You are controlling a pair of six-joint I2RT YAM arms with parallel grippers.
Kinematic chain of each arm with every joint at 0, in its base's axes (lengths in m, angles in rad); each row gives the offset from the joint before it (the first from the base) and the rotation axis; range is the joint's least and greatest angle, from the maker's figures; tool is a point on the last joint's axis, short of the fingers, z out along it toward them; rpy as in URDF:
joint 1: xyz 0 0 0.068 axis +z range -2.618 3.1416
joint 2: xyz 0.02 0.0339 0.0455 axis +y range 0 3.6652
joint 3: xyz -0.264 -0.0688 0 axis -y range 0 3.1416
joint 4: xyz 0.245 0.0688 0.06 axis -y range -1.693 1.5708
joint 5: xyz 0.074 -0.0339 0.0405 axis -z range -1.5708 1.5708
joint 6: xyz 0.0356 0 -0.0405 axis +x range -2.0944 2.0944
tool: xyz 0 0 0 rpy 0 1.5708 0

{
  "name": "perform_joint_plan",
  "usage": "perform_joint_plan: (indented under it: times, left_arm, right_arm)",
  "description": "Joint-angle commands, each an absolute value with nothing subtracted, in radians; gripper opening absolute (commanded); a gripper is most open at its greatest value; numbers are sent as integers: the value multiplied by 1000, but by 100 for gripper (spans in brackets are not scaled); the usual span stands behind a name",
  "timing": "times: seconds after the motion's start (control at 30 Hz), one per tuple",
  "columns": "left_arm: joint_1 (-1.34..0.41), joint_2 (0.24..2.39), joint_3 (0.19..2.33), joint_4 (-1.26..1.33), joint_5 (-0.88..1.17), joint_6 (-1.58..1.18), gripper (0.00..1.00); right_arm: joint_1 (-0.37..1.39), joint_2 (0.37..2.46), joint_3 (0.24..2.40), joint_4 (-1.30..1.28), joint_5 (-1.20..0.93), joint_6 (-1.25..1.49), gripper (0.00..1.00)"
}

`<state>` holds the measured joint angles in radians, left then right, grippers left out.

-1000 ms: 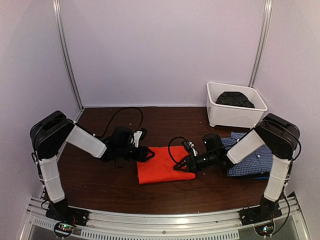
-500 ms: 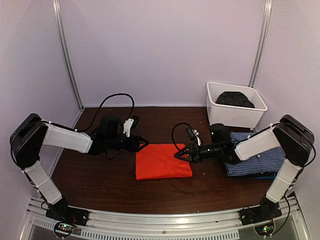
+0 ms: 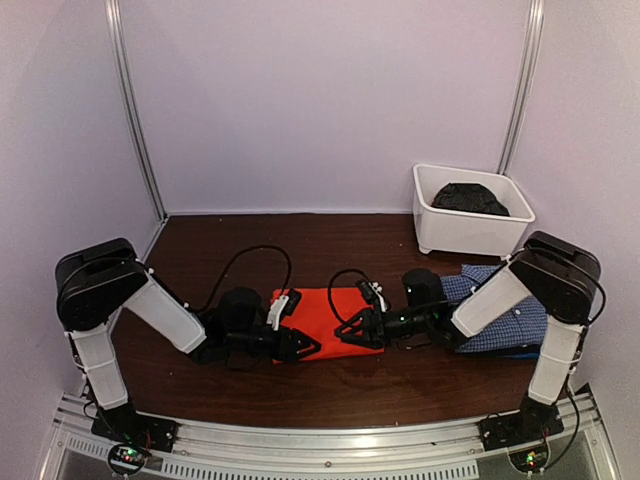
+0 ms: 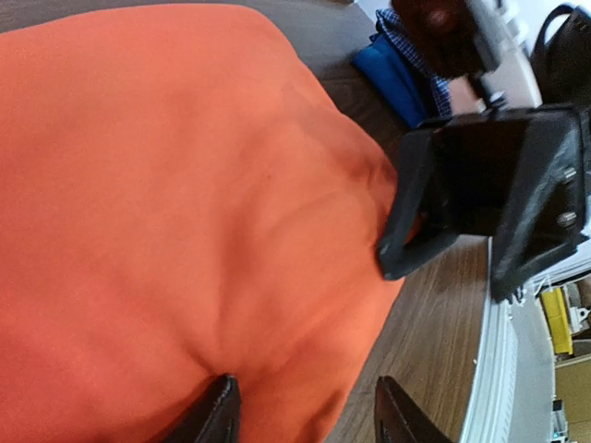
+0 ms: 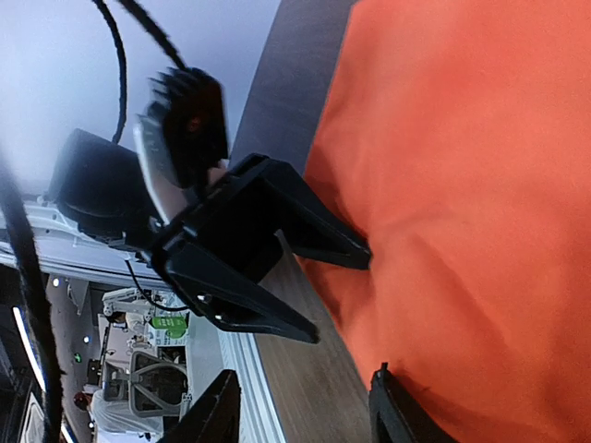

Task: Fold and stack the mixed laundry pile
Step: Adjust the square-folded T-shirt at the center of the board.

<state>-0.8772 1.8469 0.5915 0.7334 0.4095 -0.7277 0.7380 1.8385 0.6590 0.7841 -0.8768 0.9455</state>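
The bright orange T-shirt point(image 3: 325, 312) lies folded flat on the dark table, and it fills the left wrist view point(image 4: 185, 203) and the right wrist view point(image 5: 480, 185). My left gripper point(image 3: 305, 345) point(image 4: 305, 415) is low at the shirt's near edge, open, with one finger on the cloth and the other over bare wood. My right gripper point(image 3: 350, 333) point(image 5: 300, 411) faces it from the right, open, straddling the same near edge. The blue-and-white check shirt point(image 3: 510, 315) lies folded at the right on a blue piece point(image 4: 392, 78). A black garment point(image 3: 470, 198) sits in the tub.
The white plastic tub point(image 3: 432, 225) stands at the back right against the wall. Black cables loop over the table behind both wrists. The metal rail point(image 3: 330, 450) runs along the table's near edge, close to both grippers.
The left arm swung down toward the shirt's near edge, and both arms now face each other closely. Both grippers stay open. The orange shirt has not shifted.
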Motion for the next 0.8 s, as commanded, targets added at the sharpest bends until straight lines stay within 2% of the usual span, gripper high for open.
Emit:
perform_joint_plan:
  times: [0.0,0.17,0.33,0.53,0.63,0.77]
  left_arm:
    - [-825,1918,522,964,419,-865,50]
    - [-760,1893,422,943,376,-836,50]
    - [-763,1727,451,723,322,-648,50]
    - [-868,1470,591,374,65,-280,52]
    - [-958,1499,696,288,-61,-94,51]
    - [-1096,1645,882,193,-178,158,46]
  right_arm:
    - [697,1931,583,899,-871,991,48]
    - [642,1905,500,863,-871,947,46]
    - [620,1715,540,724,-892,867,46]
    - [553,1495,566,401,-805,746,46]
    - [499,1466,543,340,-781,735,45]
    - [450,1442,490,355,-779,769,45]
